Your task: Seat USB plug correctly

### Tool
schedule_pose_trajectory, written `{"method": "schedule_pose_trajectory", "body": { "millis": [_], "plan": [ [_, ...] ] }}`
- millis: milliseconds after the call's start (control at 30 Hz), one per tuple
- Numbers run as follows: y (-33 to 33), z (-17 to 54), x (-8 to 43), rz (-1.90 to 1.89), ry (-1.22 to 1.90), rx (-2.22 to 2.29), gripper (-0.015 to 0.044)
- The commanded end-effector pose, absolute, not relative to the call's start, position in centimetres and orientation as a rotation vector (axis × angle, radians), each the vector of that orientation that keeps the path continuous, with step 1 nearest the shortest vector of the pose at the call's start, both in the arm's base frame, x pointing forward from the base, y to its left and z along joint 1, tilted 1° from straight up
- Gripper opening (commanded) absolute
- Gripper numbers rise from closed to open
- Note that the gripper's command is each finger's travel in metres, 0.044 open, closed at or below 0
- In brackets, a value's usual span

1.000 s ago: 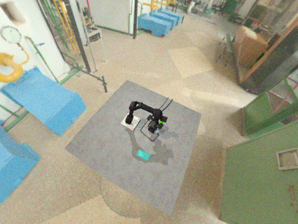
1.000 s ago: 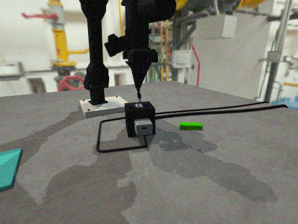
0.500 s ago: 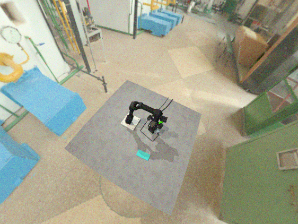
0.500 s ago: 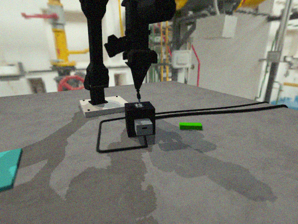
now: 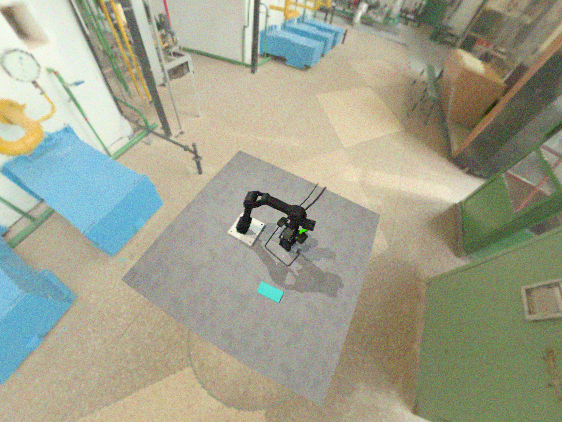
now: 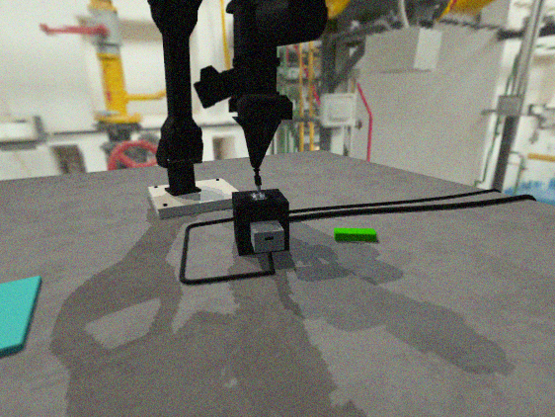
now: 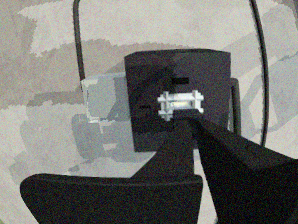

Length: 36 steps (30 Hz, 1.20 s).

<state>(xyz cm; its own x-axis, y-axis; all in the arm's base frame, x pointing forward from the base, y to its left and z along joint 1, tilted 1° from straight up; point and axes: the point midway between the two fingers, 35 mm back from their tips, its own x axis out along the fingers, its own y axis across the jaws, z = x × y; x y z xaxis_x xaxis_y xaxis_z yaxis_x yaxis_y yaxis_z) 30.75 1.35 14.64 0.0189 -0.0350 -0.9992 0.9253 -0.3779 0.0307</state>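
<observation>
The black power cube (image 6: 243, 222) (image 7: 150, 75) stands upright on the table. The bright metal socket (image 6: 258, 196) (image 7: 196, 102) is on its top. My gripper (image 6: 257, 169) (image 7: 192, 128) points straight down over the cube, its fingers shut on the small dark body of the USB plug (image 6: 257, 180). The plug is upright; its thin silver end reaches down to the socket. Whether the tip is inside the socket or just above it, and which way round it is, I cannot tell. In the wrist view the fingertips hide most of the plug.
A grey block (image 6: 268, 237) (image 7: 106, 97) sticks out of the cube's side. A black cable (image 6: 185, 254) (image 7: 79, 45) loops on the table around the cube. A green bar (image 5: 302, 231) (image 6: 355, 234) lies close by, a teal slab (image 5: 270, 292) (image 6: 17, 313) farther off. The arm stands on a white base plate (image 6: 165, 208).
</observation>
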Motion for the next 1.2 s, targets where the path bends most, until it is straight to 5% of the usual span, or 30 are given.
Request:
{"method": "schedule_pose_trajectory", "body": {
  "millis": [0,1167],
  "plan": [
    [1.29,14.53,30.78,-1.487,0.951,1.476,0.0],
    [1.29,14.11,30.79,-1.487,0.951,1.476,0.0]
  ]
}}
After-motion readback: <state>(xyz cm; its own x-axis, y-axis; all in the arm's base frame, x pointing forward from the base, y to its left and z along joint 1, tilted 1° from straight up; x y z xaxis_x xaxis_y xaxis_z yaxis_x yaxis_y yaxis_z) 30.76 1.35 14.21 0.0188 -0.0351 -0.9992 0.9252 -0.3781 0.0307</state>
